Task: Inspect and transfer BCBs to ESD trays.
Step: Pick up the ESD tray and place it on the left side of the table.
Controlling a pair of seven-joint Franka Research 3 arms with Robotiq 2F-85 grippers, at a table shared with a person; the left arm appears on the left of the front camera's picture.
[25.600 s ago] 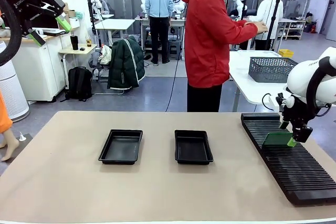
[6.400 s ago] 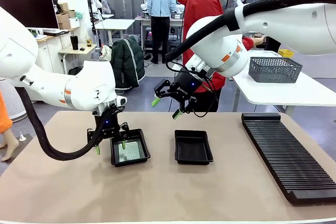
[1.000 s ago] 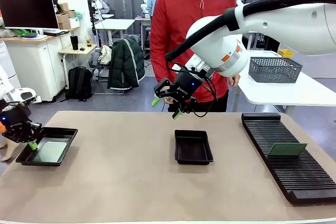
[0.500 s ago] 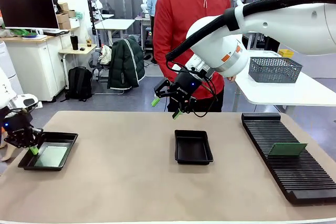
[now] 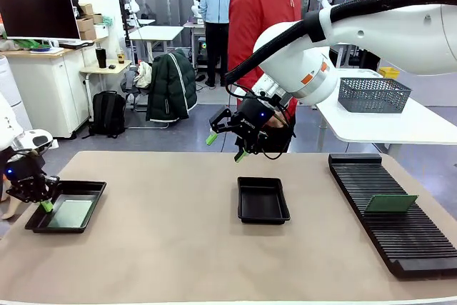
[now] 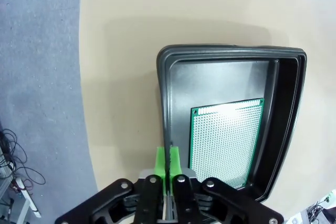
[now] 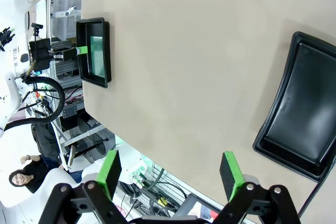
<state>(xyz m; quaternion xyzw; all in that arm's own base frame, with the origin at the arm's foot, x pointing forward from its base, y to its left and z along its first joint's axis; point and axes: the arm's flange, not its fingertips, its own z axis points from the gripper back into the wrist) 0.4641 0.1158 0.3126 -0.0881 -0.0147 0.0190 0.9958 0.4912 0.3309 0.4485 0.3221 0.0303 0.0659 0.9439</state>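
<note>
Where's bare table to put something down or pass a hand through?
Widest: the tabletop between the board-loaded tray and the empty tray. Also the strip between it and the slotted rack. Crowded at the far left, where the left gripper clamps the loaded tray's rim.

The table (image 5: 178,255) bears a left tray (image 5: 91,194), a middle tray (image 5: 263,203) and a ribbed rack (image 5: 407,241).

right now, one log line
left pincer shut on left tray rim | BCB inside | right pincer open, raised | centre tray empty | second BCB on rack
</note>
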